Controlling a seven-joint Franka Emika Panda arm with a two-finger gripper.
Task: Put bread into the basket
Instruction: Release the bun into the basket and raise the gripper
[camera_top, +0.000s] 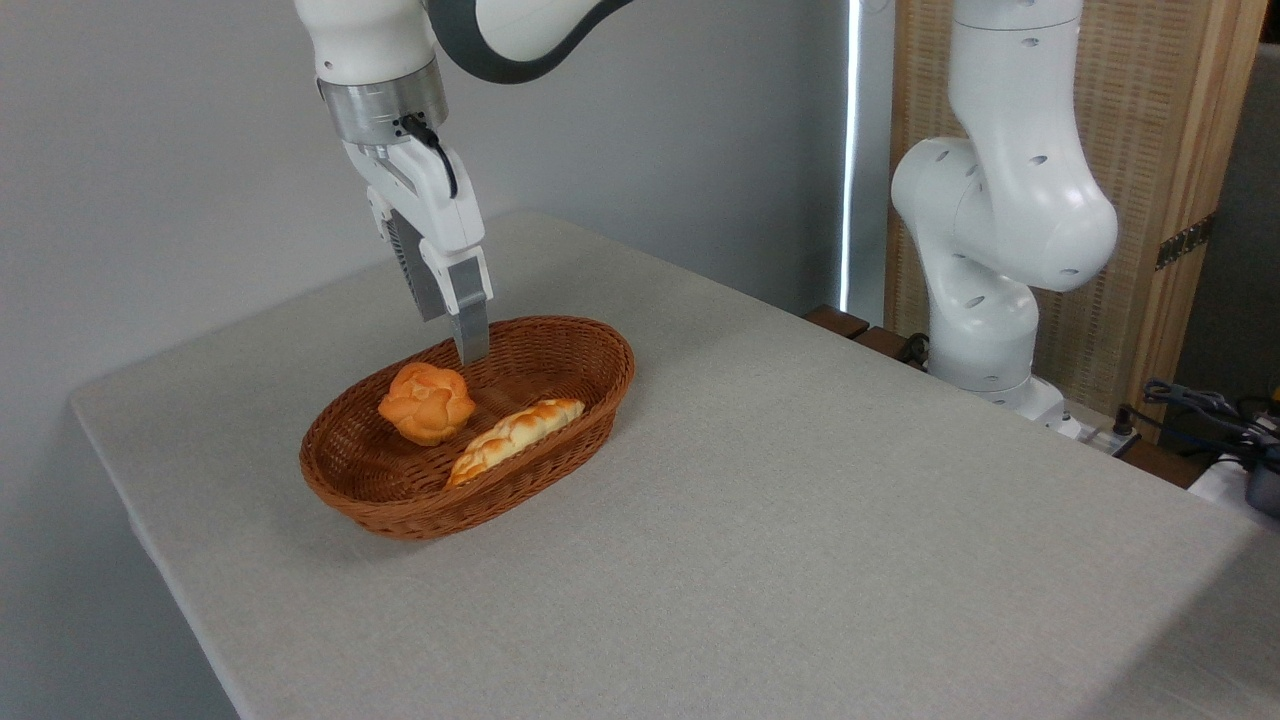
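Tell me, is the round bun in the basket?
In. The bun lies inside the basket, beside the braided loaf.

You see a grey table (800, 520) with a cloth-like top. Behind it stands a plain grey wall (180, 150). At right, a woven screen in a wooden frame (1170, 130), and a bright strip of light (851, 150) beside it.
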